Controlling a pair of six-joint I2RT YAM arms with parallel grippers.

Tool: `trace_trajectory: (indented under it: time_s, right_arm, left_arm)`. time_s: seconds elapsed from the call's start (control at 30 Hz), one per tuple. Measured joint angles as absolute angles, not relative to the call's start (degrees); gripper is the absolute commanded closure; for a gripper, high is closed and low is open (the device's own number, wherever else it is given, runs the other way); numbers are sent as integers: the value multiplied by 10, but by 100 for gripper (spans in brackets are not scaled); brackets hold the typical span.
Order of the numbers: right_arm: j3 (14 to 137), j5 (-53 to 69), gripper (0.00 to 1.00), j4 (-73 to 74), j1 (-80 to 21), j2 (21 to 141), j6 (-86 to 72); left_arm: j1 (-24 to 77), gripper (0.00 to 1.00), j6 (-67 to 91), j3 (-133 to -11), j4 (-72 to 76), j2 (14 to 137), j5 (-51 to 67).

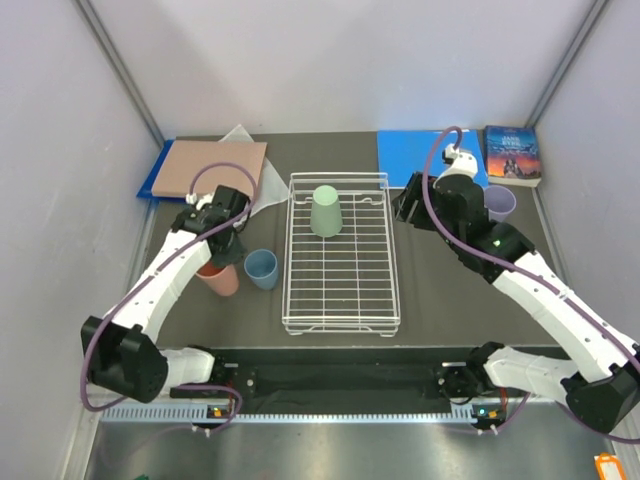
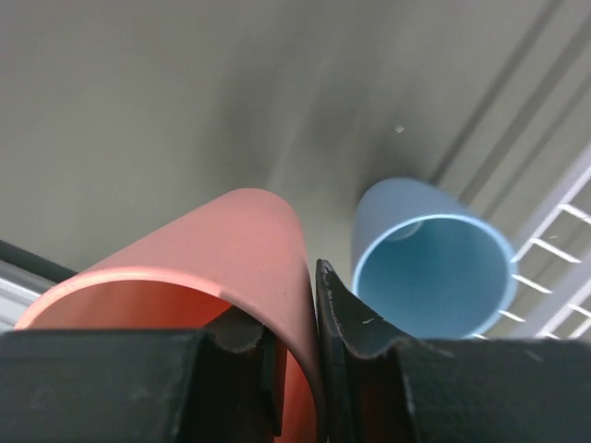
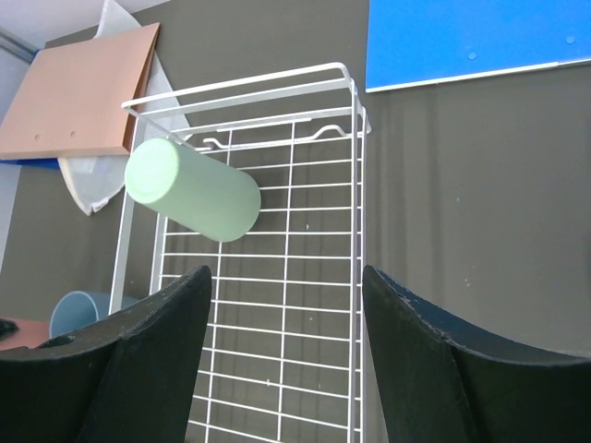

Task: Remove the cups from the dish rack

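Toward the far end of the dish rack (image 1: 342, 322), mouth down on the wire grid, stands the pale green cup (image 3: 191, 189), the only tumbler inside it. The other three are out on the bench. The light blue cup (image 2: 429, 268) stands upright just off the rack's left side, with the salmon pink cup (image 2: 212, 249) just beside it. The lilac cup (image 1: 498, 203) is near the far right corner, by a book (image 1: 512, 154).

Two steps look to be in hand. The left gripper (image 2: 314, 305) pinches the pink cup's wall, one jaw inside the rim and one outside. Whether the base is down on the bench I cannot tell. To finish well, it should seat the base flat before letting go. It should then lift straight up, so that it neither tips this cup nor knocks the blue one.

The right gripper (image 3: 284, 277) has its jaws spread wide and empty, beside the rack's right edge near the far end. For a clean pick it should come over the side wire and straddle the tapered body squarely around mid-height.

Seen from the right wrist, the green cup lies ahead of the jaws and off toward the left-hand one. It is apart from both and not yet between them.
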State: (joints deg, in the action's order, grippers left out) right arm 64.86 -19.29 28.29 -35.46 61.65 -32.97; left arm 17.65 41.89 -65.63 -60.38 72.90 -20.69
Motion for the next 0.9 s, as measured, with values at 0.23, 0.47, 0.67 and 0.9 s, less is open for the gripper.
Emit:
trace_trajectory:
  time_s: [0.23,0.47,0.67,0.9]
  right_arm:
    - [630,-180,35,271,-355,615,-330]
    - [615,-170,35,265,-355,615,-328]
    - [615,-166,35,264,-355,612,-322]
    - [615,-164,35,263,-355,613,-318]
  left_arm:
    - [176,100,423,-602,-563,729,-198]
    - [176,100,424,-595,-522,755,-202]
    - [175,100,424,-585,-503,780,-203]
    - [173,87,424,-585,-496,786,-213]
